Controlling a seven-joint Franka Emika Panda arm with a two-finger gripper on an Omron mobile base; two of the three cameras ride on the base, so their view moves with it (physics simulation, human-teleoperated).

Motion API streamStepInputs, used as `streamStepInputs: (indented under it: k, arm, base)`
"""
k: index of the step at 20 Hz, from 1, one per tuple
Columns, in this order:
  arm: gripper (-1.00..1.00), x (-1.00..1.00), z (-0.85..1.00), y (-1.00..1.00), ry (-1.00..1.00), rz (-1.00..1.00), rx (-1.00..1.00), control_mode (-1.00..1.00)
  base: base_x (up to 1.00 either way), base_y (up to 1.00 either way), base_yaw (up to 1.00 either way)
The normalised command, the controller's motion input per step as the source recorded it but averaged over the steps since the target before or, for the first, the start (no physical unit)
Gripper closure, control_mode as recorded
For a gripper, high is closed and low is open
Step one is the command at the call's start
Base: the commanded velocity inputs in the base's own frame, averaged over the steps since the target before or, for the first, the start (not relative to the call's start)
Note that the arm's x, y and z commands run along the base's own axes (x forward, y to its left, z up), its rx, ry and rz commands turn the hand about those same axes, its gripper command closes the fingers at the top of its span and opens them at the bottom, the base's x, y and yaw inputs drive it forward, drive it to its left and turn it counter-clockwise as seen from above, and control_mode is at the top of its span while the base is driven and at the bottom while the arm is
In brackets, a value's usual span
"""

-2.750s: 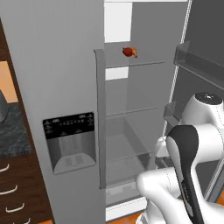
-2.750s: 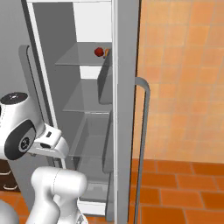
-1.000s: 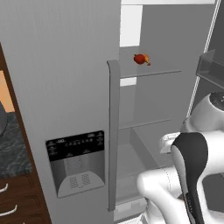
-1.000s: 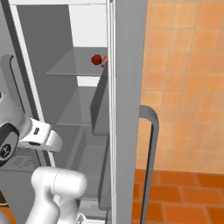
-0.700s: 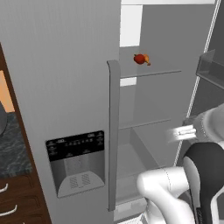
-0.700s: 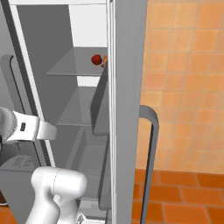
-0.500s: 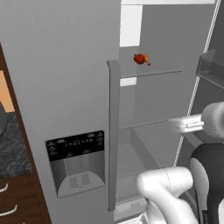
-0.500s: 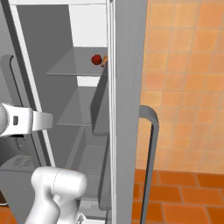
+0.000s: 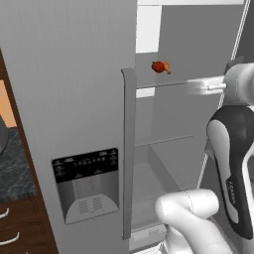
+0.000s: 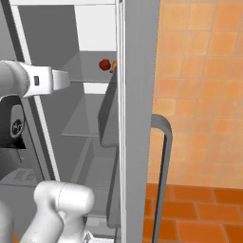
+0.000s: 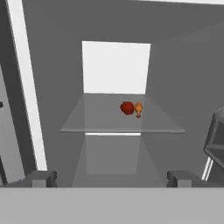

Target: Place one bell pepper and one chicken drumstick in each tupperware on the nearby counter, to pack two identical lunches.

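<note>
My hand (image 11: 109, 177) is open and empty, its two dark fingertips (image 11: 40, 177) standing wide apart at the bottom of the hand view. It is raised in front of the open fridge (image 9: 89, 74) and points into the compartment.

On the upper glass shelf (image 11: 105, 118) lie a red bell pepper (image 11: 127, 107) and a chicken drumstick (image 11: 138, 108), side by side and touching or very nearly so (I cannot tell which). Seen from my hand, the pepper is on the left and the drumstick on the right, its thin pale bone tip pointing toward me. Both rest around the middle of the shelf, well apart from my fingertips.

From the left base view the same pair sits above the shelf edge, pepper (image 9: 158, 67) left and drumstick (image 9: 166, 68) right, with my forearm reaching in from the right at shelf height. From the right base view they (image 10: 105, 64) lie just left of the fridge door's edge.

A strip of the dark marbled table (image 9: 15, 163) shows at the far left, over brown drawers (image 9: 20, 228) with silver handles.
</note>
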Motion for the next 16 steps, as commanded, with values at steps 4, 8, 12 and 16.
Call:
streamStepInputs:
  k: [4,8,12,16]
  arm:
    - [-1.0,1.0,0.25,-0.08,0.11,0.0,-0.01,-1.0]
    - [-1.0,0.98,-0.16,-0.02,0.07,-0.08,-0.05,-1.0]
    - [-1.0,0.95,-0.63,0.0,0.0,-0.12,-0.06,-1.0]
    - [-1.0,1.0,-0.29,-0.09,0.12,-0.06,-0.07,-1.0]
  base:
    - [0.0,0.0,0.0]
    - [0.0,0.0,0.0]
    - [0.0,0.0,0.0]
    - [0.0,0.0,0.0]
